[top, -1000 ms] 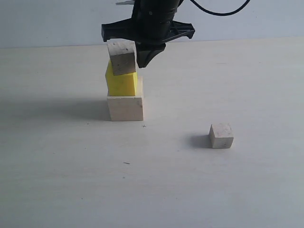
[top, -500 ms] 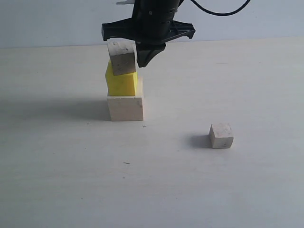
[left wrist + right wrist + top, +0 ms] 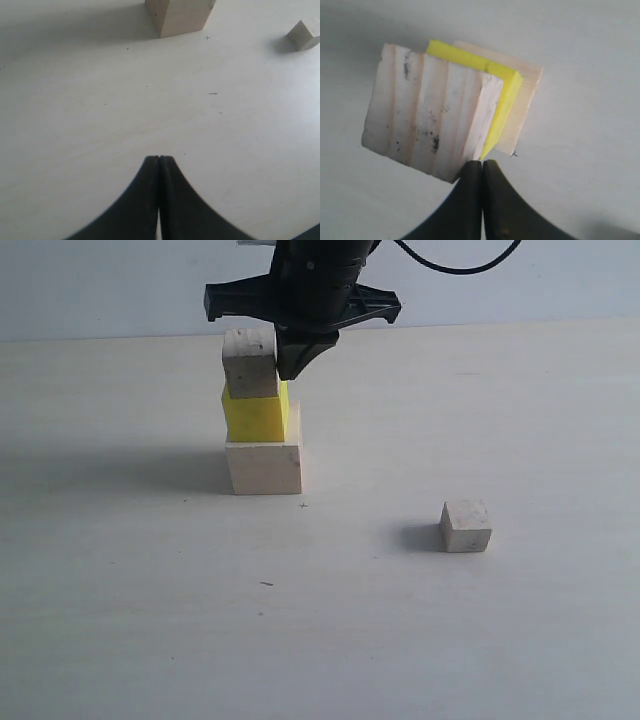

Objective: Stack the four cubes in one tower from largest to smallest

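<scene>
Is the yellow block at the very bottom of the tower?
No, the yellow block sits on the big wooden block, which rests on the table.

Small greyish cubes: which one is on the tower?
The small cube atop the yellow cube, beside the right hand. The other small cube sits alone on the table.

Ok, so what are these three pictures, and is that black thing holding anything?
It is a two-armed robot; each arm ends in a pinching tool. One picture comes from a camera facing the table; the other two from cameras on the wrists, looking past each tool. On the table stands a tower: a large pale wood cube, a yellow cube, then a small greyish cube on top. A second small cube lies apart. The right tool is shut, its tip beside the top cube; the left tool is shut above the table. Neither holds anything.
</scene>
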`<move>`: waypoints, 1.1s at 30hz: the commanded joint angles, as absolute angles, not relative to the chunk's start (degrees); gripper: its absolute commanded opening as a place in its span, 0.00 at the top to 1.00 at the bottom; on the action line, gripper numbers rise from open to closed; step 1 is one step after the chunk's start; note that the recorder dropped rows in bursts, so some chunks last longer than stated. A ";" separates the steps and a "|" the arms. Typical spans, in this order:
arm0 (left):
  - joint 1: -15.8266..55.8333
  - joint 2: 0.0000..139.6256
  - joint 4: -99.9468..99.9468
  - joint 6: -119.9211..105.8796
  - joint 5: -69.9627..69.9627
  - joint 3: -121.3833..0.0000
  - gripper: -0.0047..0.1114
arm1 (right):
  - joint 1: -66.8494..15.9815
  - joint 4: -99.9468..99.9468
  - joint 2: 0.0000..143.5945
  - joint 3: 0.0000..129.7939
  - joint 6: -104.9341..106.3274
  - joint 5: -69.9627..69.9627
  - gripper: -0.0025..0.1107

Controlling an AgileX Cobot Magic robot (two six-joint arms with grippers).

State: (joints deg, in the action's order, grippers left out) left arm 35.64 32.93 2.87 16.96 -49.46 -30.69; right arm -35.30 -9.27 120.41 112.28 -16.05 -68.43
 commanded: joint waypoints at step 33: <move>35.96 33.08 2.86 16.65 -49.39 -30.57 0.95 | -35.25 -7.93 120.41 112.20 -15.03 -68.16 0.98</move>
